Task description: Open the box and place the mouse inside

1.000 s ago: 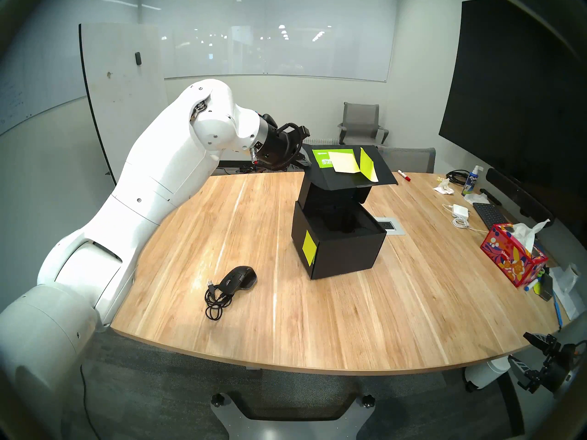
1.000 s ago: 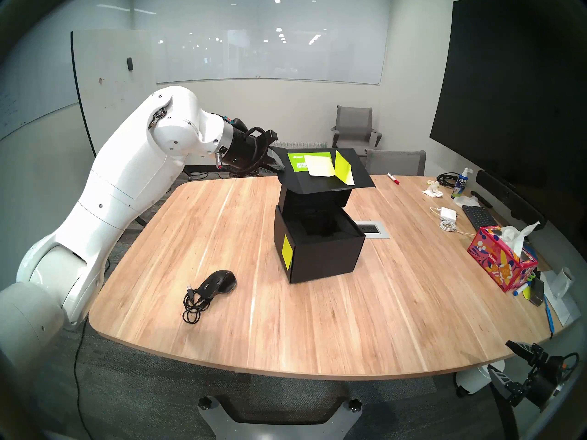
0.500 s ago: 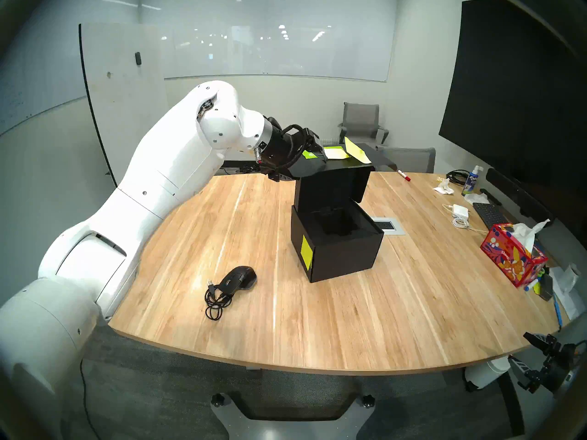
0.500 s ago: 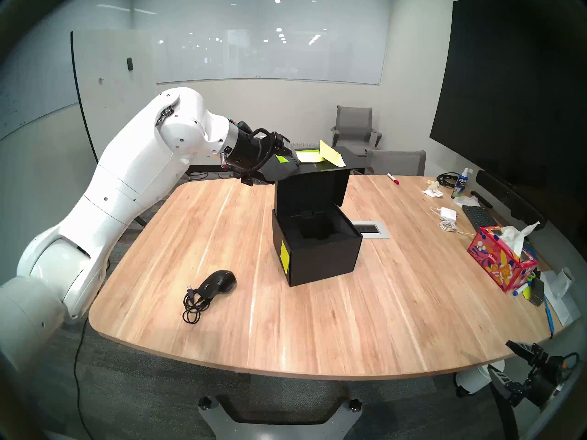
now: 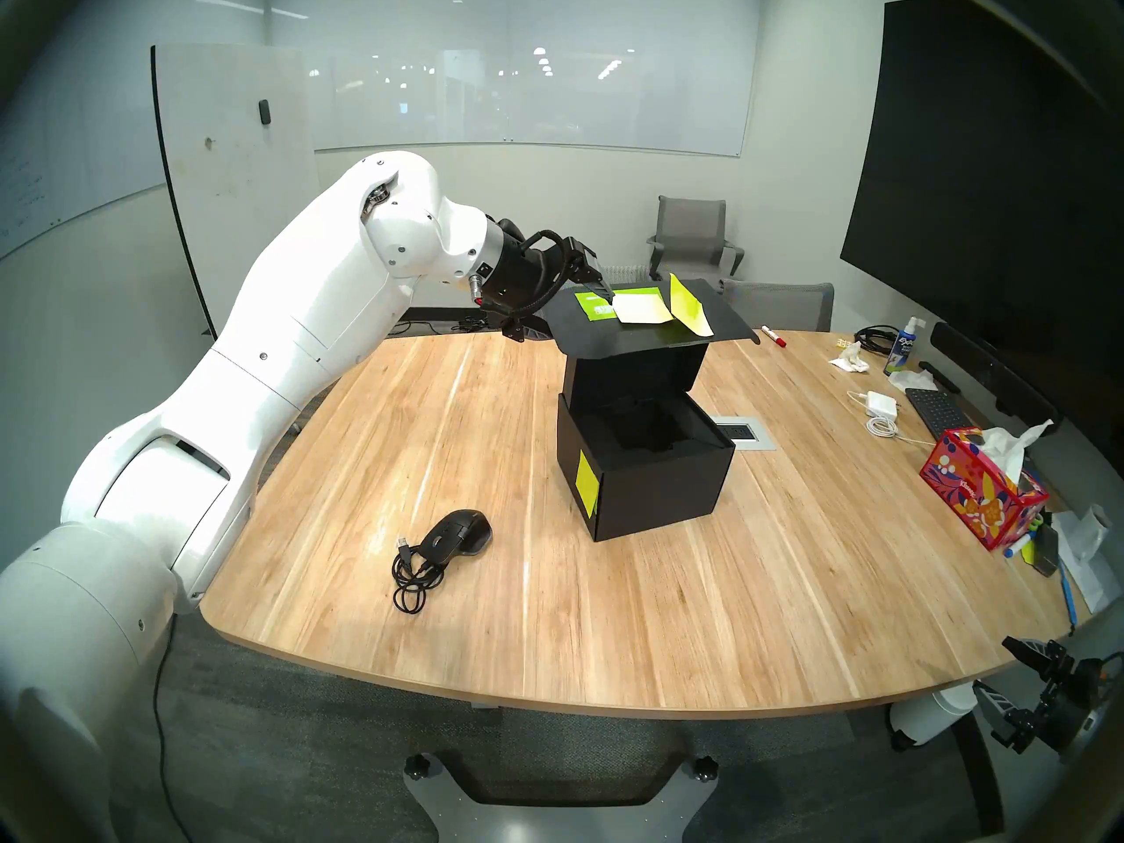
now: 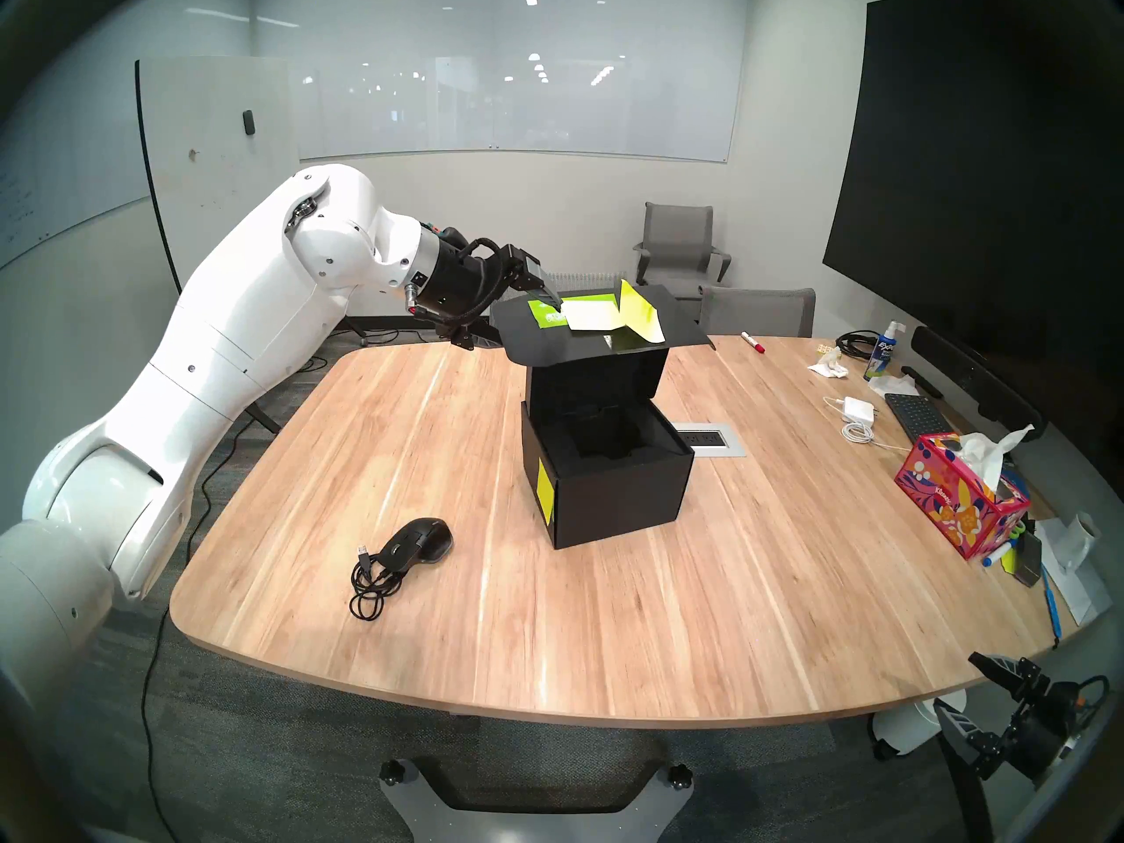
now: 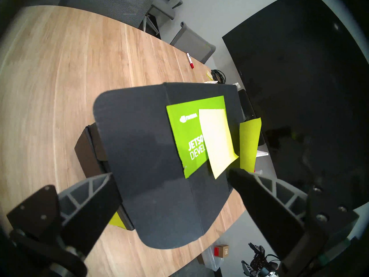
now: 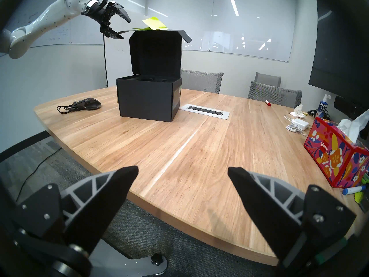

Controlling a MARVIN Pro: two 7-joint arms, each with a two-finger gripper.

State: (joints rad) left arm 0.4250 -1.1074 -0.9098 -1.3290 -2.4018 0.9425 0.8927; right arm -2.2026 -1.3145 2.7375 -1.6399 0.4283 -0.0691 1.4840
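Note:
The black box point(image 5: 663, 489) stands mid-table with its lid up; the lid's front flap point(image 5: 645, 337), bearing a green label and yellow-green notes, juts out level toward the left. My left gripper point(image 5: 572, 315) is open, one finger above and one below that flap's edge, not clamping it; in the left wrist view the flap point(image 7: 151, 160) lies between the spread fingers point(image 7: 249, 190). The black mouse point(image 5: 457, 534) lies with its coiled cable point(image 5: 413, 574) near the table's front left. My right gripper point(image 8: 182, 168) hangs open and empty off the front right edge.
A red floral tissue box point(image 5: 979, 495), white charger point(image 5: 879, 404), black keyboard point(image 5: 936, 410), spray bottle point(image 5: 903, 343) and red marker point(image 5: 772, 335) crowd the right and far side. A power outlet plate point(image 5: 745, 434) sits just behind the box. Grey chairs stand beyond the table.
My left gripper went from shut on the lid flap to open. The lid stayed up, the box settled flat, and the gripper has drawn back slightly leftward.

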